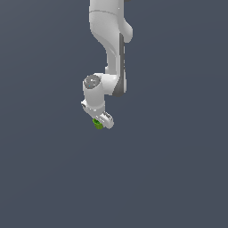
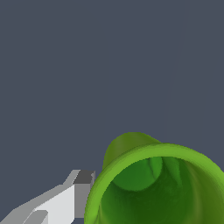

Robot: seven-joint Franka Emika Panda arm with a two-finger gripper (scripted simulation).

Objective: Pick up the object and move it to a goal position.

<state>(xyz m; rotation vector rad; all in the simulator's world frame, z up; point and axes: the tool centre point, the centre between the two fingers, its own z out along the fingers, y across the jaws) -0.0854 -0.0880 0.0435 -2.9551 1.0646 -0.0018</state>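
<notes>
Exterior view: white arm (image 1: 109,49) reaches down over plain grey ground.
Gripper (image 1: 100,122): clamped on the object.
Object (image 1: 97,124): green and cup-like in the wrist view (image 2: 157,188), one finger (image 2: 76,197) against its rim.
Risk: a thin rim hold could slip during transfer, dropping it short of goal.

One white arm (image 1: 109,49), one gripper (image 1: 100,122), and, as far as shows, one green object (image 1: 97,124).
</notes>
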